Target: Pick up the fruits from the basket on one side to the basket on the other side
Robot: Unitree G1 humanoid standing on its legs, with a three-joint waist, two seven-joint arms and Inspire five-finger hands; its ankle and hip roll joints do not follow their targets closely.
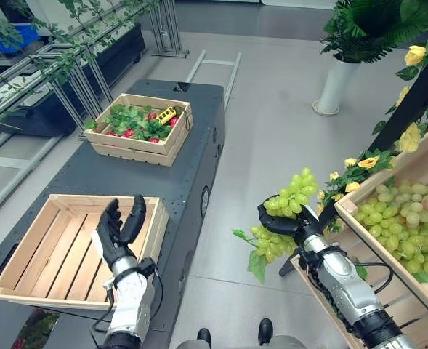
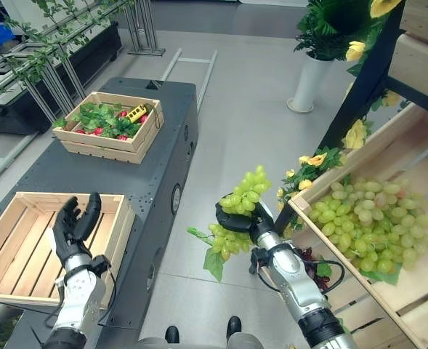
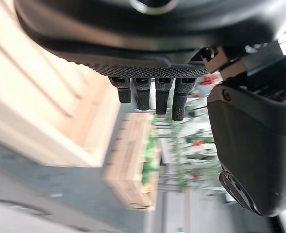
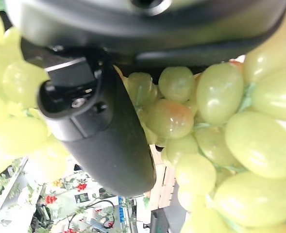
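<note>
My right hand (image 1: 285,224) is shut on a bunch of green grapes (image 1: 292,193), held in the air over the floor between the dark table and the crate on the right; part of the bunch and a leaf (image 1: 256,266) hang below the hand. Close up, the grapes (image 4: 215,145) press against the thumb (image 4: 99,131). More green grapes (image 1: 402,218) lie in the wooden crate (image 1: 348,209) at the right. My left hand (image 1: 119,229) hovers open, fingers straight, over the near right side of an empty wooden crate (image 1: 32,251) on the table.
The dark table (image 1: 163,182) also carries a far wooden crate (image 1: 171,138) with leaves, red fruit and a yellow item. A white vase with a plant (image 1: 336,83) stands on the floor behind. Yellow flowers (image 1: 368,161) edge the right shelf. Metal racks (image 1: 68,80) stand left.
</note>
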